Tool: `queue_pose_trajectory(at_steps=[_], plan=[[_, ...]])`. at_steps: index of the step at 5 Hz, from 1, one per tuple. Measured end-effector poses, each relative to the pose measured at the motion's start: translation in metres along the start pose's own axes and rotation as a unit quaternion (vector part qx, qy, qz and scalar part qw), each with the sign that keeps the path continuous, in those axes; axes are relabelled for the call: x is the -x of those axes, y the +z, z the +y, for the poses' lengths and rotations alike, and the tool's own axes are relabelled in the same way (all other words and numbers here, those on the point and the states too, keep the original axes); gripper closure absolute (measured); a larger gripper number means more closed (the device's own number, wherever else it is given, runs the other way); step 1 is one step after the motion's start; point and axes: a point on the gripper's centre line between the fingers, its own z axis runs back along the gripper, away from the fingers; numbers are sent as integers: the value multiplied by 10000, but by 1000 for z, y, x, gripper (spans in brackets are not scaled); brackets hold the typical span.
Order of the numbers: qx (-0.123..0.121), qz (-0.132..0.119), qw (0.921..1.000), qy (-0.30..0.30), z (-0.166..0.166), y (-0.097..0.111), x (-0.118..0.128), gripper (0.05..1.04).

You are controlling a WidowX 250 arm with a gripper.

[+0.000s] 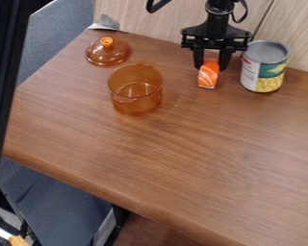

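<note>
At the table's back edge, right of the centre, the black gripper [211, 63] points down, left of the can. Its two fingers are closed against the sides of an orange, white-striped sushi piece [209, 76], whose lower part sticks out below the fingertips. I cannot tell whether the piece touches the table. A silver-topped can [263, 67] with a green, white and yellow label stands upright just right of the gripper. To the left is an uncovered, see-through amber pot [136, 98]. Its amber lid [109, 53] lies behind it, knob up.
The brown wooden table [182, 153] has a rounded front edge running down to the right. A light wood-grain wall [298, 33] rises close behind the gripper and can. A dark upright post [4, 62] crosses the left side of the view, near a blue-grey chair [60, 206].
</note>
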Motion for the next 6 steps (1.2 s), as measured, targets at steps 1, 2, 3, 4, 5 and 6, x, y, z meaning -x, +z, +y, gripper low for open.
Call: queue_pose_trajectory(at_steps=[1, 2, 3, 4, 5, 6], plan=[[1, 24, 10000, 59, 4, 3, -1, 528], [-35, -9, 9999, 120, 7, 8, -2, 528], [60, -209, 9994, 278, 7, 32, -8, 528], [167, -484, 9979, 401, 13, 63, -10, 528], [240, -754, 9956, 511, 27, 98, 4, 528], [169, -852, 9946, 572, 38, 119, 36, 528]])
